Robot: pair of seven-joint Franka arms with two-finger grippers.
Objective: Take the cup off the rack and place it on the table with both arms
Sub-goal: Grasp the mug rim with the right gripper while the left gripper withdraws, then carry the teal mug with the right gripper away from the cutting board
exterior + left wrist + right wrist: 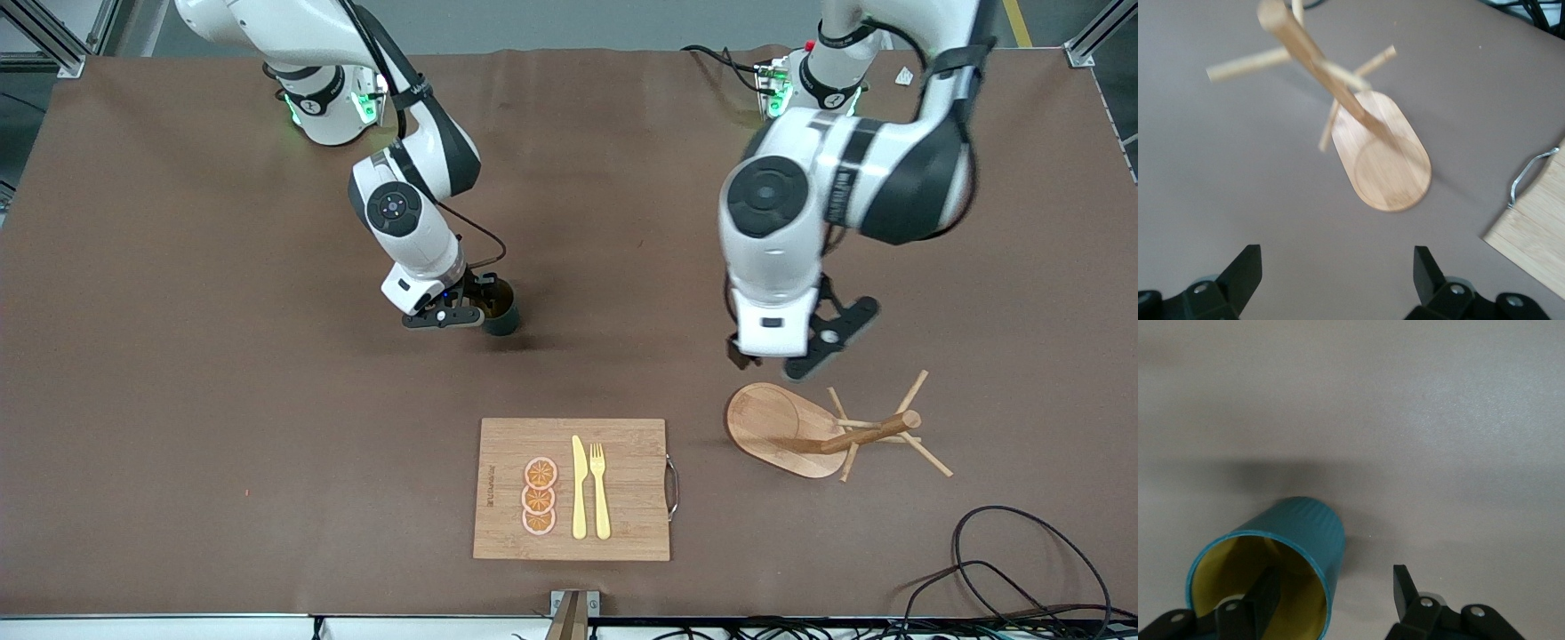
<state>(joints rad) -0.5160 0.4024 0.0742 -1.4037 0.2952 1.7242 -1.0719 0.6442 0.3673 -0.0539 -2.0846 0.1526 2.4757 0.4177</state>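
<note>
The dark teal cup (503,313) stands upright on the brown table (178,356), nearer the right arm's end, with its yellow inside showing in the right wrist view (1308,527). My right gripper (462,313) is open at the cup. In the right wrist view (1335,593) one finger is inside the rim and the other outside, apart from the wall. The wooden rack (782,431) stands empty toward the left arm's end. My left gripper (782,356) hangs open and empty over the table beside the rack's base (1391,160).
A bamboo cutting board (569,489) with orange slices, a yellow knife and a fork lies nearer the front camera, mid-table; its corner and metal handle show in the left wrist view (1538,233). Black cables (1005,569) lie at the table's front edge near the left arm's end.
</note>
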